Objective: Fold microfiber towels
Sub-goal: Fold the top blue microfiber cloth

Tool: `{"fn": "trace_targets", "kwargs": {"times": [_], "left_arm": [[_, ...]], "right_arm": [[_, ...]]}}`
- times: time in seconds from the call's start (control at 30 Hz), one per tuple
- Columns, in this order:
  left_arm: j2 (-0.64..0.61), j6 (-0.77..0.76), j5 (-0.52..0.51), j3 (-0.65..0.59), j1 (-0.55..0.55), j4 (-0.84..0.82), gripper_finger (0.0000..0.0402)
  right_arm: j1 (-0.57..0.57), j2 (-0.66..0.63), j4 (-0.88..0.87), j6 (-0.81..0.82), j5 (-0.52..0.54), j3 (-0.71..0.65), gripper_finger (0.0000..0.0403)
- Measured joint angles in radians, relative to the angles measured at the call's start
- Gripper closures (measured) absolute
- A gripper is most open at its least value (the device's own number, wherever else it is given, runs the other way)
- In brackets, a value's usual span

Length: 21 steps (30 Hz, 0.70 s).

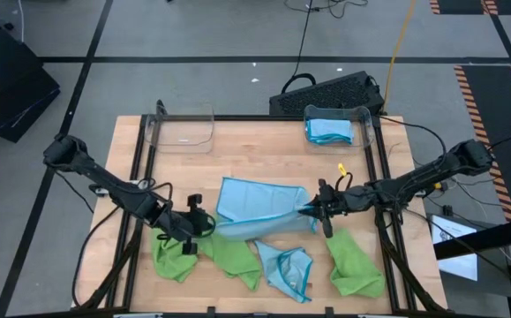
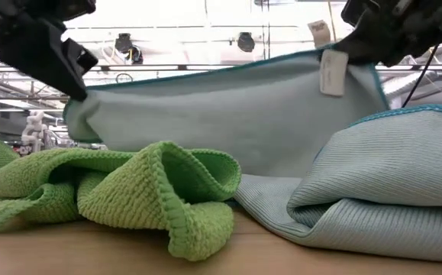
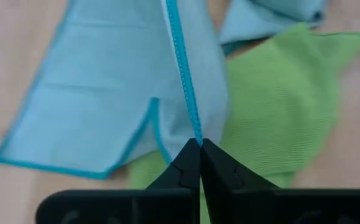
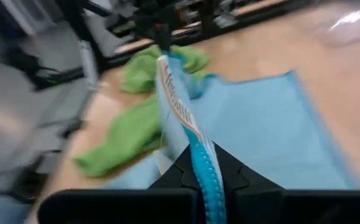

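Note:
A light blue towel with teal edging [image 1: 253, 205] is held up between my two grippers, its far part lying on the table. My left gripper [image 1: 209, 224] is shut on its left corner, and my right gripper [image 1: 312, 210] is shut on its right corner. Lime green towels lie at the near left [image 1: 180, 254] and near right [image 1: 354, 263]. A crumpled blue towel [image 1: 288, 269] lies between them near the front edge. Folded blue towels [image 1: 328, 131] sit in the far right bin. My left gripper pinches the towel's teal edge [image 3: 196, 134] at a corner between its two fingertips. The edge runs away from the fingers, drawn straight, toward the other gripper. My right gripper pinches the towel's teal hem [image 4: 199, 149] at the opposite corner between its two fingers, next to the white label [image 2: 332, 72]. The held edge is lifted clear, and the cloth hangs below it to the table.
Two clear plastic bins stand at the far edge, the left one [image 1: 181, 128] with nothing showing in it. A small yellow thing [image 1: 341, 169] is fixed to the cable loop on my right gripper. Bare wood lies between the bins and the blue towel.

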Motion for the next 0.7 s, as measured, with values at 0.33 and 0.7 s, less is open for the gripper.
{"fn": "trace_targets", "kwargs": {"times": [0.33, 0.7], "left_arm": [[-0.004, 0.258, 0.031, -0.035, -0.076, 0.285, 0.0394], [-0.170, 0.441, -0.413, -0.035, 0.030, 0.305, 0.0396]], "right_arm": [[0.162, 0.117, 0.098, 0.293, -0.051, 0.000, 0.0401], [0.133, 0.098, 0.370, -0.142, 0.193, 0.000, 0.0401]]}}
